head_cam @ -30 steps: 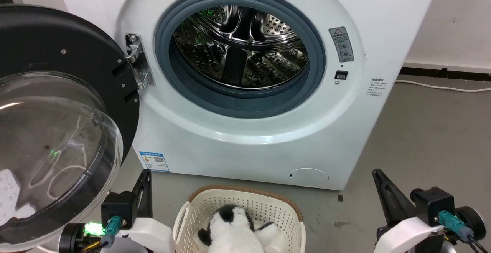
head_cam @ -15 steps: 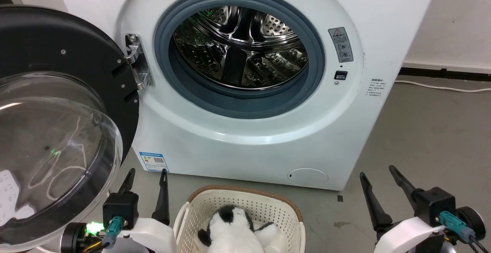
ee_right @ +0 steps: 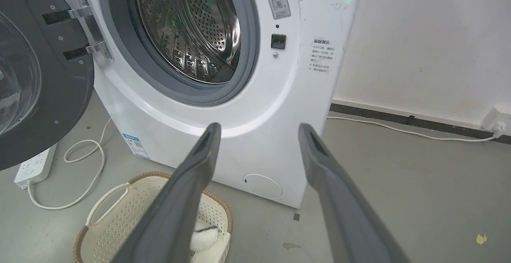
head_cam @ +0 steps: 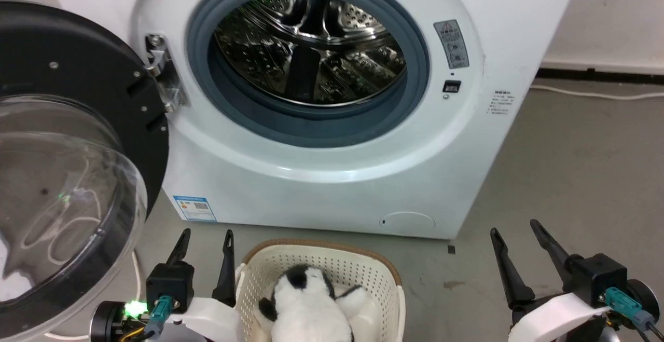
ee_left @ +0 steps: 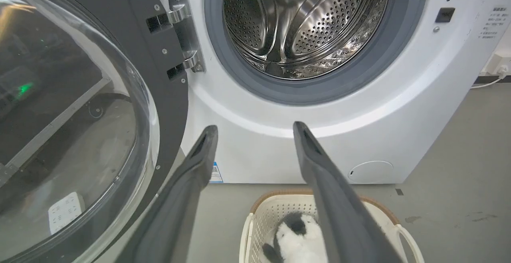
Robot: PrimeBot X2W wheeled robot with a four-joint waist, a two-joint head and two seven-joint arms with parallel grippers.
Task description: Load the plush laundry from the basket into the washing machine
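Our left gripper point(head_cam: 206, 234) stands with its two dark fingers spread well apart, holding nothing and pointing up toward the washing machine point(head_cam: 332, 196). Our right gripper point(head_cam: 513, 228) is parted about as wide and is equally empty, over bare floor point(head_cam: 570, 176). A second ago each pair of fingers was pressed together. Half a second ago they had already opened, and the gap looks the same now. The whole head view has also slid since then (our camera moved, not the things), so the machine sits higher in it and more of the toy shows.

Just beside the left gripper's inner finger is the left edge of the basket point(head_cam: 321, 244); we cannot tell whether they touch. The right gripper is well apart from the basket. The plush laundry point(head_cam: 306, 305) lies inside the basket, white body with a black patch on its head, untouched by either gripper.

The basket stands on the floor, close in front of the washing machine. Beyond it the grey seal point(head_cam: 311, 129) rings the steel drum point(head_cam: 311, 46), in which we see no laundry. The door point(head_cam: 78, 72) is swung fully open at our left, its clear dome facing us. In the right wrist view a power strip point(ee_right: 34, 167) and a looped white cable point(ee_right: 92, 167) lie on the floor beneath the door.
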